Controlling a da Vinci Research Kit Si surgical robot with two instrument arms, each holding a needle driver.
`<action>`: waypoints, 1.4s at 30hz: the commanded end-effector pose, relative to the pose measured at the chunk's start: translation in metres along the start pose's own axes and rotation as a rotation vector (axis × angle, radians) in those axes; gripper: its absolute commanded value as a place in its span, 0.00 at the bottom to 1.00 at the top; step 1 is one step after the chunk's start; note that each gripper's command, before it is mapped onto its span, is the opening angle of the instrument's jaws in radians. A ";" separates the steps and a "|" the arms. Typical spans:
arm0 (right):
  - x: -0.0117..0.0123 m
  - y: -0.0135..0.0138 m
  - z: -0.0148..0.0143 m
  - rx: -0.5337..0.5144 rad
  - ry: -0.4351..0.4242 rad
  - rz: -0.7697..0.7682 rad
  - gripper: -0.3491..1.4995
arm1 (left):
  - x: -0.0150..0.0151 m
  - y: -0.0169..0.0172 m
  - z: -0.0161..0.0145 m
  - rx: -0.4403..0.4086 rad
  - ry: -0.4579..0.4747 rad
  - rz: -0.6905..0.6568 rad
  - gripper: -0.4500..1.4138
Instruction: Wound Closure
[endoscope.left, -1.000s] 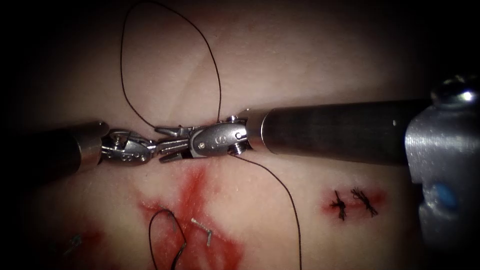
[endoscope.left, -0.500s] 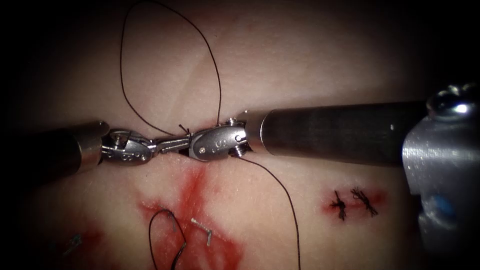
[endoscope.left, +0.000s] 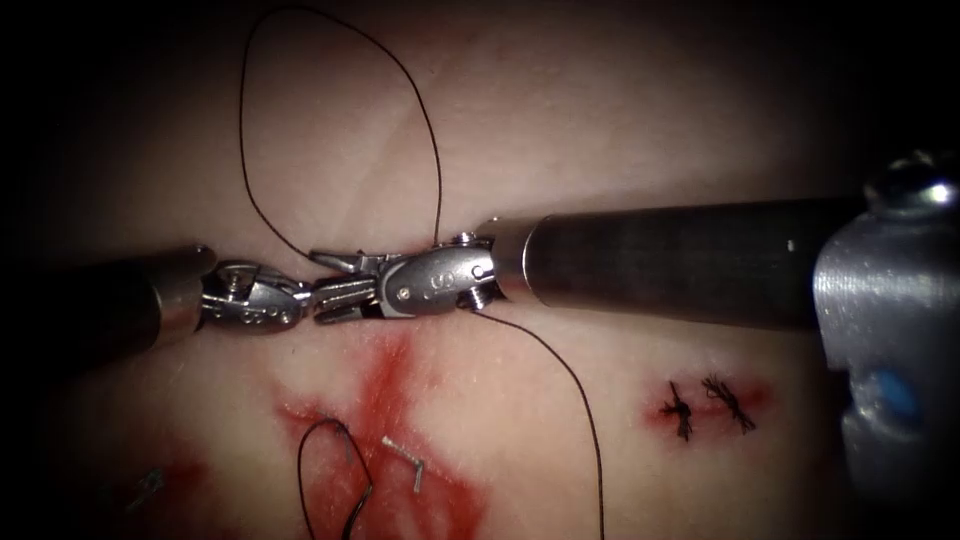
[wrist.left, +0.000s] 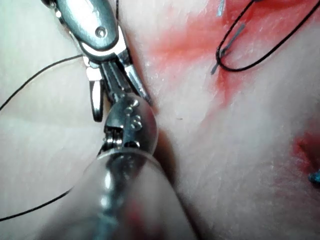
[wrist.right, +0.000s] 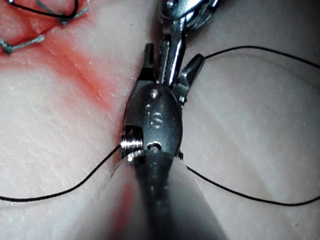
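Seemingly mid-knot: the silver right needle driver (endoscope.left: 322, 288) gapes around the silver left needle driver (endoscope.left: 345, 291), whose tips look closed, contents untellable; neither grips the needle; the thin black thread (endoscope.left: 440, 180) needs firm hold before pulling.

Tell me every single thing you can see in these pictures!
Tissue: one, pale pink, under everything.
Red fluid: one big patch below the tools, one small patch round the knots, one more at the lower left.
Thread: one long dark strand, looping above the tools and trailing down to the right of the big patch.
Dark loop: one, on the big red patch; needle or thread, I cannot tell.
Knots: two, black, on the right.
Cut ends of thread: at least three, pale, two on the big patch, one further left.
Left tool: one, silver, from the left; what it holds I cannot tell.
Right tool: one, silver, from the right; jaws open around the left tool's tip, holding nothing.
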 end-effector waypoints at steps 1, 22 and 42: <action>-0.0004 -0.0005 0.0004 0.004 0.002 0.000 0.98 | -0.0004 0.0001 0.0006 -0.001 0.003 0.001 0.00; 0.0000 0.0000 -0.0012 0.014 -0.004 0.001 0.99 | -0.0006 0.0004 -0.0011 0.004 0.022 -0.029 0.00; -0.0001 -0.0006 0.0008 0.018 -0.019 -0.081 0.99 | 0.0002 0.0008 -0.0011 0.001 0.163 -0.135 0.00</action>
